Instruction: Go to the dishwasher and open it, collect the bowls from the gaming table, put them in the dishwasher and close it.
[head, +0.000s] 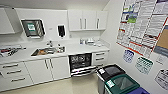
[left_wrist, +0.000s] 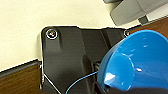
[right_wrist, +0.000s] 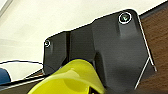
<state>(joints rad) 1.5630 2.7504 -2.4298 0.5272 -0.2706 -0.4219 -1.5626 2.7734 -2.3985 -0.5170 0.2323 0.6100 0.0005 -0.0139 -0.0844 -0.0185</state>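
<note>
The dishwasher (head: 80, 61) stands under the white counter, right of the sink. Its door (head: 83, 71) is lowered and the dark inside with wire racks shows. A blue bowl (left_wrist: 140, 62) sits tilted close to the left wrist camera, with my left gripper (left_wrist: 110, 89) shut on its rim at the dark lower edge. A yellow-green bowl (right_wrist: 72, 80) sits close to the right wrist camera, with my right gripper (right_wrist: 96, 90) shut on it. The gaming table is out of view.
A sink (head: 47, 51) is set into the counter (head: 80, 48), with white cabinets above and below. A black-lidded bin (head: 111, 71) and a green-lidded bin (head: 122, 84) stand by the right wall, close to the open door. Posters cover that wall.
</note>
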